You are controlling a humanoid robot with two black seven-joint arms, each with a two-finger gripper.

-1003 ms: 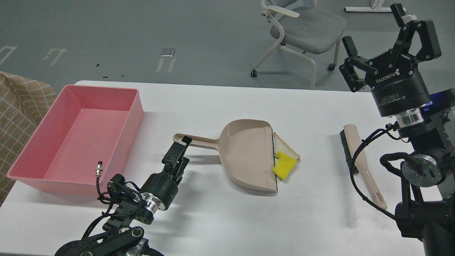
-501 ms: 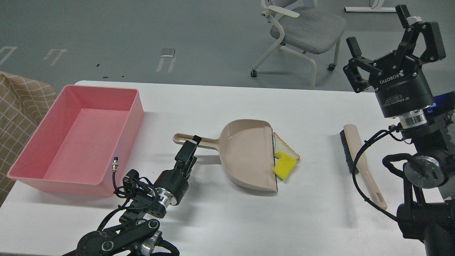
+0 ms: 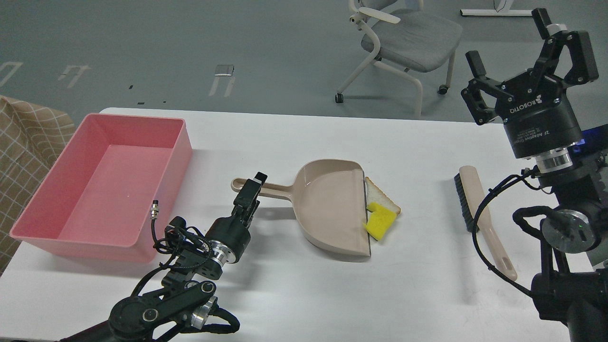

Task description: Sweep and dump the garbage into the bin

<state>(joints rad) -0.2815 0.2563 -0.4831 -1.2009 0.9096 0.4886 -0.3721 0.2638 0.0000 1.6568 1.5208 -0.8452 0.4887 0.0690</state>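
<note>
The garbage lies at the dustpan's open mouth: a triangular white bread slice (image 3: pixel 378 193) with brown crust, and a yellow notched sponge block (image 3: pixel 380 222) overlapping the lip. The beige dustpan (image 3: pixel 327 209) lies mid-table, its handle (image 3: pixel 273 189) pointing left. My left gripper (image 3: pixel 251 187) has its tip at the handle; it is seen edge-on and dark, so I cannot tell its fingers apart. The pink bin (image 3: pixel 80 240) stands empty at the left. My right gripper (image 3: pixel 507 38) is open and empty, raised at the right and pointing up.
A beige hand brush (image 3: pixel 480 213) with black bristles lies on the white table (image 3: pixel 332 294) at the right, just left of my right arm. A grey office chair (image 3: pixel 408 38) stands on the floor beyond the table. A checked cloth (image 3: pixel 23 142) is at the far left.
My left gripper has moved right and forward, from short of the dustpan handle to its tip at the handle. My right gripper has drifted slightly right, still open. The garbage and dustpan have not moved.
</note>
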